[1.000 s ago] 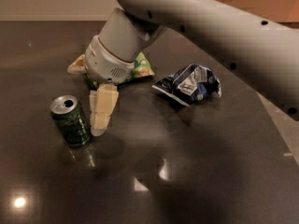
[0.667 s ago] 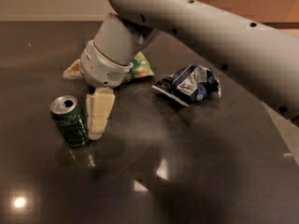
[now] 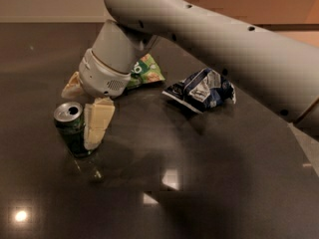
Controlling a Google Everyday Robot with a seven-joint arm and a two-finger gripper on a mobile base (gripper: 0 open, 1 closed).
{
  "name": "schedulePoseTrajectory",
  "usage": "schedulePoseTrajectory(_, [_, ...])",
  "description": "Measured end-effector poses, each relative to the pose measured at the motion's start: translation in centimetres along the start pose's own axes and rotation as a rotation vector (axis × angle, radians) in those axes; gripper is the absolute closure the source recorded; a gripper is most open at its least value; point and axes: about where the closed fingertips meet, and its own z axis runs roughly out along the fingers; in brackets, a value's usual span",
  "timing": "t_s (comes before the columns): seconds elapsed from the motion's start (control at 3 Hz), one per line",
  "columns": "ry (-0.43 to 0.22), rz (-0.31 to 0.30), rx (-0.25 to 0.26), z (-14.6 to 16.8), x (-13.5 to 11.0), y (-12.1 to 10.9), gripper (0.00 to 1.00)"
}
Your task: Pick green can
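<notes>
Shifted leftward since a second ago: gripper [image 3: 94, 129], low over the dark table [image 3: 209, 188], now pressed against right side of green can [image 3: 71, 129], upright and unlifted near table's left; not yet clasped; secure grasp and lift outstanding.

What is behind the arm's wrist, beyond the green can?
A light-green snack bag shows right of the wrist, a tan gripper finger left; the wrist covers what lies between. The gripper hangs low beside the green can.
</notes>
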Motion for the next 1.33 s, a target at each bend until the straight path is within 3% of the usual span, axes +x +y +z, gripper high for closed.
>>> schedulePoseTrajectory(1.0, [-0.09, -0.01, -0.017, -2.4, -0.7, 0.0, 0.87])
schedulePoseTrajectory(1.33, [-0.105, -0.008, -0.009, -5.9, 0.0, -0.4, 1.0])
